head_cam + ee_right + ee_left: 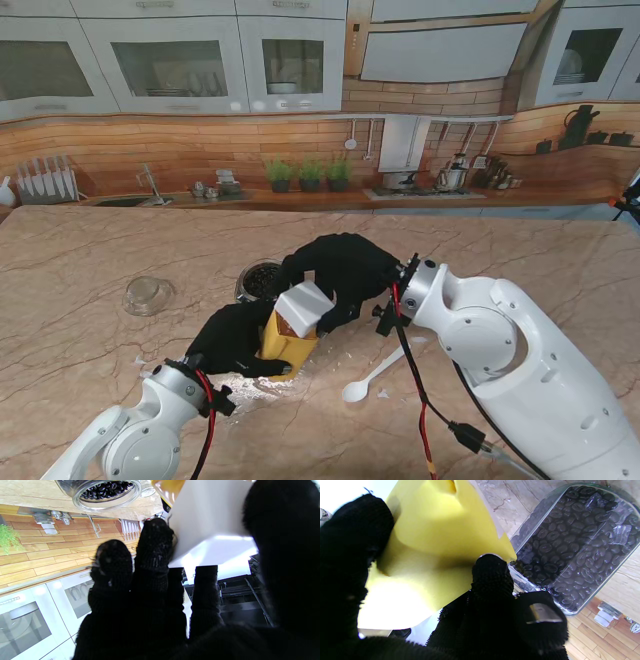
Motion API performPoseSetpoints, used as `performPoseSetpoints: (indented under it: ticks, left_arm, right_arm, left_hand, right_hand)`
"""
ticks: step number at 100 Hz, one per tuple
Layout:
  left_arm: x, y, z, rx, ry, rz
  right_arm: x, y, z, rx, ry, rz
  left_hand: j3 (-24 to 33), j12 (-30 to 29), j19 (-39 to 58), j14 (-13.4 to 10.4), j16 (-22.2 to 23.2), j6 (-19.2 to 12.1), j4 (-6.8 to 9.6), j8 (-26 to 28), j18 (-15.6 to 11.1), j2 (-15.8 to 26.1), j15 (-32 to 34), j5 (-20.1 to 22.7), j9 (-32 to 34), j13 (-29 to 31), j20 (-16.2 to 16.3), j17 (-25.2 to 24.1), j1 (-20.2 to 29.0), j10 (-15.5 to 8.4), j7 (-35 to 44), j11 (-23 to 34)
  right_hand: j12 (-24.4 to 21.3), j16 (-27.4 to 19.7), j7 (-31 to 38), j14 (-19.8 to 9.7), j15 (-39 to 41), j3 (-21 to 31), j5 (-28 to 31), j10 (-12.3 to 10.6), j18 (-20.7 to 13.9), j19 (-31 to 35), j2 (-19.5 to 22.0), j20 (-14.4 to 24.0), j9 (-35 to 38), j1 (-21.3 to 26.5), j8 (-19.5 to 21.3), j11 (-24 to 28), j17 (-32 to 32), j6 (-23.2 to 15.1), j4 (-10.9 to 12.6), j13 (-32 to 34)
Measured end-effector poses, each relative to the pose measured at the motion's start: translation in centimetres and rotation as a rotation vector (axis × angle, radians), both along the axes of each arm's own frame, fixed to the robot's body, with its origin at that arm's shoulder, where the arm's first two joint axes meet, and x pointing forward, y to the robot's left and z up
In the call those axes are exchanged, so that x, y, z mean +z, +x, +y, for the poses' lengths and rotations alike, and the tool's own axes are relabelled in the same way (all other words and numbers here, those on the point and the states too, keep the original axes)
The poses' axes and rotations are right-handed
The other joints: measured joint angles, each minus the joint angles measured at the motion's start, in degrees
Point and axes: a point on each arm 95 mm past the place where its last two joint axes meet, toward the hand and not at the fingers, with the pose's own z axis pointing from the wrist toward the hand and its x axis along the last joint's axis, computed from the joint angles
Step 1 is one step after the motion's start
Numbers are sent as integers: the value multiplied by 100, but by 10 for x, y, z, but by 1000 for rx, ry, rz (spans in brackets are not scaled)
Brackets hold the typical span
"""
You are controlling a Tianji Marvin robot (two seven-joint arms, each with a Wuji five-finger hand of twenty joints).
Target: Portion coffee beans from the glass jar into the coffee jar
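Stand view: left hand (232, 338) clamped on yellow coffee jar (287, 345) to steady it; right hand (345, 272) fingers grip its white lid (303, 305), prob. opening. Glass jar (260, 280) w/ beans sits just behind.

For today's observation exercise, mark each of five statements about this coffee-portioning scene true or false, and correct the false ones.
1. The left hand grips the yellow container. True.
2. The glass jar is empty. False: it holds dark coffee beans.
3. The right hand is closed on the white lid of the yellow container. True.
4. The white spoon is held in the right hand. False: it lies on the table, nearer to me than that hand.
5. The clear glass lid sits on the glass jar. False: it rests on the table to the jar's left.
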Motion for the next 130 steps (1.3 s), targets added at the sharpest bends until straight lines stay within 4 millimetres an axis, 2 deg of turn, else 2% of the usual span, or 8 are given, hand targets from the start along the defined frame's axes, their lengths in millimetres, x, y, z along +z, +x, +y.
performPoseSetpoints:
  ticks: [33, 53, 71, 80, 89, 94, 114, 130]
  left_arm:
    - [3, 0, -1, -8, -3, -7]
    - [2, 0, -1, -4, -7, -3]
    - [1, -1, 0, -2, -8, 0]
    - [1, -1, 0, -2, -9, 1]
    - [2, -1, 0, -2, -12, 2]
    - [2, -1, -1, -3, -14, 2]
    - [5, -1, -4, -2, -29, 4]
    - [7, -1, -5, 3, -43, 4]
  right_arm:
    - [-1, 5, 3, 0, -8, 35]
    - [-3, 7, 4, 6, -23, 43]
    - [-2, 8, 5, 12, -65, 14]
    - [-1, 9, 5, 16, -91, -12]
    - [0, 9, 5, 21, -108, -31]
    - [0, 9, 6, 23, -115, -42]
    - [-1, 9, 6, 33, -141, -50]
    - [-1, 10, 4, 33, -160, -50]
  left_hand:
    - [0, 52, 0, -7, 0, 43, 5, -57, -4, 2, 24, 0, 0, 1, 0, 0, 0, 0, -3, 10]
    - [0, 53, 0, -7, 0, 81, 74, -57, -4, 3, 23, 7, 0, 1, 0, 0, 0, 9, -3, 33]
    - [0, 52, 0, -7, 0, 125, 74, -57, -4, 3, 77, 24, 0, 1, 0, 1, 0, 13, -3, 61]
    - [0, 52, 0, -7, 0, 125, 74, -66, -4, 3, 87, 25, 0, 1, 0, 1, 0, 13, -3, 65]
    - [0, 53, 0, -7, 0, 125, 74, -68, -4, 3, 88, 25, 0, 1, 0, 1, 0, 13, -3, 66]
    - [0, 53, 0, -7, 0, 125, 74, -68, -4, 3, 88, 25, 0, 1, 0, 1, 0, 13, -3, 66]
    - [0, 45, 0, -7, -1, 125, 74, -58, -4, 3, 70, 25, 0, 1, 0, 1, 0, 13, -3, 66]
    - [0, 45, 0, -7, -1, 125, 74, -58, -4, 3, 68, 25, 0, 1, 0, 1, 0, 14, -3, 66]
  right_hand:
    - [-7, -32, 58, -14, 66, -5, 1, 2, 0, 35, -6, 0, 136, -11, 0, -155, 37, 0, -78, 50]
    - [-49, -131, 92, -14, 67, -6, 1, 15, 4, 40, -6, 0, 140, -20, -115, -156, 38, 0, -78, 51]
    - [-224, -155, 95, -2, -402, -2, 1, 15, 48, -95, -6, 0, 146, -83, -123, -145, -90, 0, -74, 54]
    - [-235, -92, 95, -2, -653, 88, 1, -24, 84, -232, 7, 0, 150, -308, -14, -56, -261, 0, -44, 54]
    - [-294, 11, -254, -2, -779, 275, 1, -30, 144, -353, 149, 11, 150, -705, 550, -38, -446, 0, 445, -32]
    - [-269, 29, -333, -2, -828, 420, -12, -50, 198, -400, 231, 14, 127, -963, 718, 14, -529, 0, 575, -148]
    - [-419, 182, -562, 203, -828, 917, -363, -100, 509, -421, 809, 160, -357, -1853, 915, -6, -853, -147, 640, -377]
    - [-469, 250, -765, 270, -829, 918, -510, -105, 604, -405, 897, 288, -629, -1876, 919, -108, -1086, -210, 646, -542]
